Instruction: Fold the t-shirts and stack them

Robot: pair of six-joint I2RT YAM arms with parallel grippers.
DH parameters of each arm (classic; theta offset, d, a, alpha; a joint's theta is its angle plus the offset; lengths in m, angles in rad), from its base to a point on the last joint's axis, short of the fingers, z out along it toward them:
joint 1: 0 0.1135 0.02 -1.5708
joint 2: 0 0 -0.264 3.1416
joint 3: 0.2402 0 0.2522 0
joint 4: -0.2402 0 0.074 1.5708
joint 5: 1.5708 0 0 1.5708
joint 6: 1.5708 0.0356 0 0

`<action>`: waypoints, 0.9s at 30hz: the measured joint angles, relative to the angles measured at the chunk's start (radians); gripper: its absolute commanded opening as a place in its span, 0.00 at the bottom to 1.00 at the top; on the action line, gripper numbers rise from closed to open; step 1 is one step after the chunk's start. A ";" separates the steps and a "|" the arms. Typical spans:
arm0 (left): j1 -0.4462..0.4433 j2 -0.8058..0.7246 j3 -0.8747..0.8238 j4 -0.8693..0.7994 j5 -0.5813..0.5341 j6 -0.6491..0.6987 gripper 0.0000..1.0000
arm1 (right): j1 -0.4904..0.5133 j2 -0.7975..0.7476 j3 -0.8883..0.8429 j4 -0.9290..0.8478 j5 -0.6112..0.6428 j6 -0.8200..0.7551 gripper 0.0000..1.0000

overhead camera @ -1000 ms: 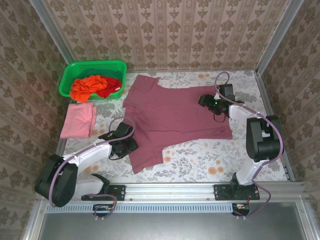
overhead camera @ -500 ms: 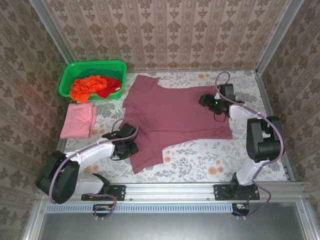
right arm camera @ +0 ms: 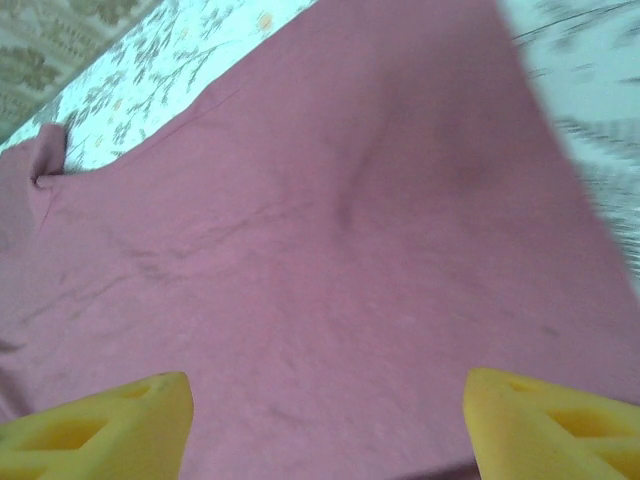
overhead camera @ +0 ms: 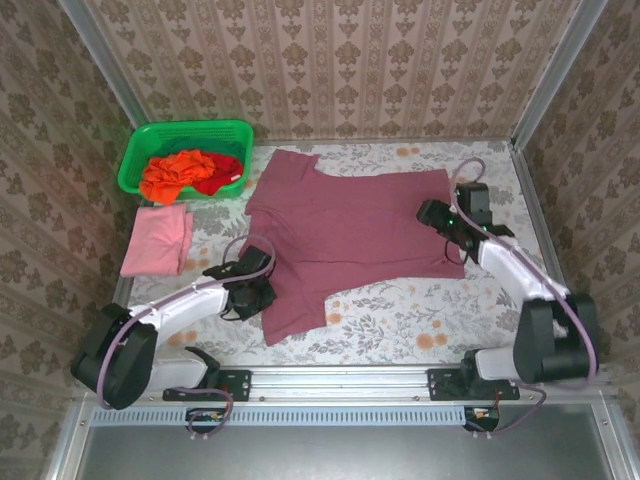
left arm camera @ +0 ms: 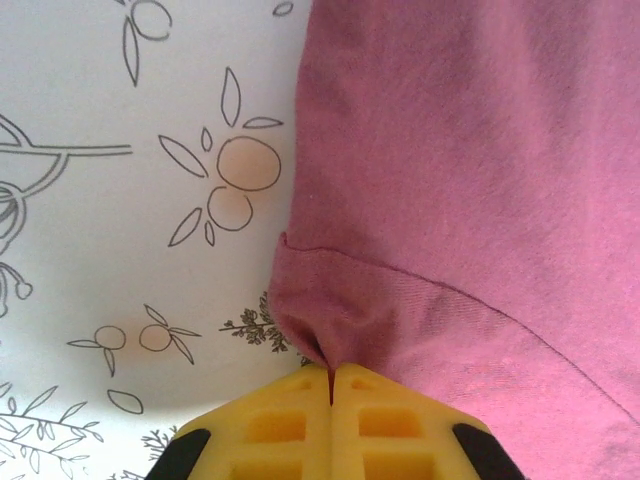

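The left claw [left arm camera: 330,372] has pinched shut on the edge of the maroon t-shirt [overhead camera: 350,225]; the right claw [overhead camera: 435,213], still wide, has shifted rightward.

A robot lab cell dressed up as a home — aluminium frame posts [overhead camera: 103,60], wallpapered panels [overhead camera: 340,70] and a floral tablecloth [overhead camera: 400,310].

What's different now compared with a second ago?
The left hand pinched shut on the maroon t-shirt's edge. The right hand, open, shifted a little right and nearer over the shirt, its arm swinging outward. The pink t-shirt and green basket stayed put.
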 measured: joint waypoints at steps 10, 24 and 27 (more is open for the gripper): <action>0.008 -0.024 0.000 -0.004 0.008 0.001 0.18 | -0.070 -0.280 -0.227 -0.228 0.162 0.049 0.63; -0.064 -0.121 -0.021 -0.046 0.006 -0.102 0.37 | -0.079 -0.119 -0.222 -0.206 0.061 0.060 0.63; -0.066 -0.121 -0.022 -0.074 -0.003 -0.114 0.39 | -0.079 -0.109 -0.216 -0.192 0.052 0.060 0.63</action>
